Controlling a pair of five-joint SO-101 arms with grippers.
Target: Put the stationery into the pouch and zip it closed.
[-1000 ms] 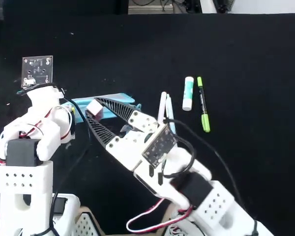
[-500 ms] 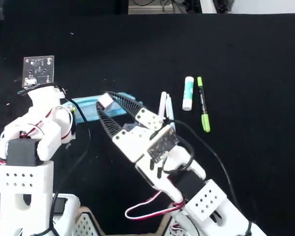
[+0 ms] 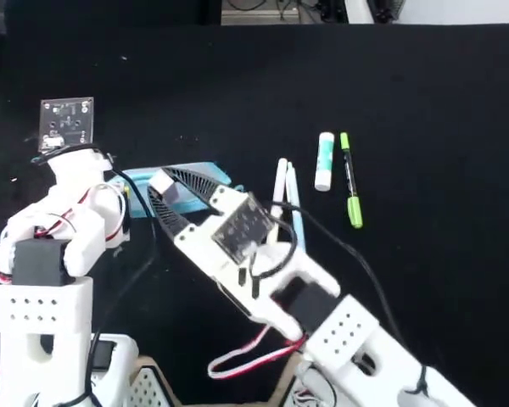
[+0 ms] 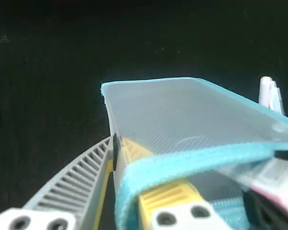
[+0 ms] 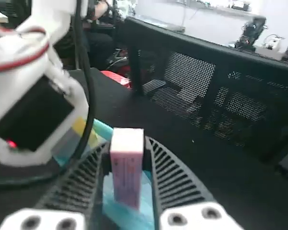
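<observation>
Gripping a pink eraser (image 5: 127, 165) between its two ribbed fingers, the right hand (image 3: 163, 185) hangs over the open end of the pouch (image 3: 210, 170). The eraser stands up straight in the hand, and its low end is down by the blue edge of the pouch. I cannot tell if it touches the pouch. Right next to it, the left hand (image 3: 127, 197) is closed on the pouch's open edge, near the zip. One yellow finger (image 4: 168, 196) is inside the mouth and one grey finger (image 4: 81, 177) is outside, so the mouth is held open. The pouch is light blue and you can see through it. It is held up off the black surface (image 3: 424, 102), running away from the left hand. Just past its far end lie two white pens (image 3: 282, 182), side by side. Farther off to the right are a glue stick (image 3: 324, 161) and a green pen (image 3: 350, 180), close together on the surface.
</observation>
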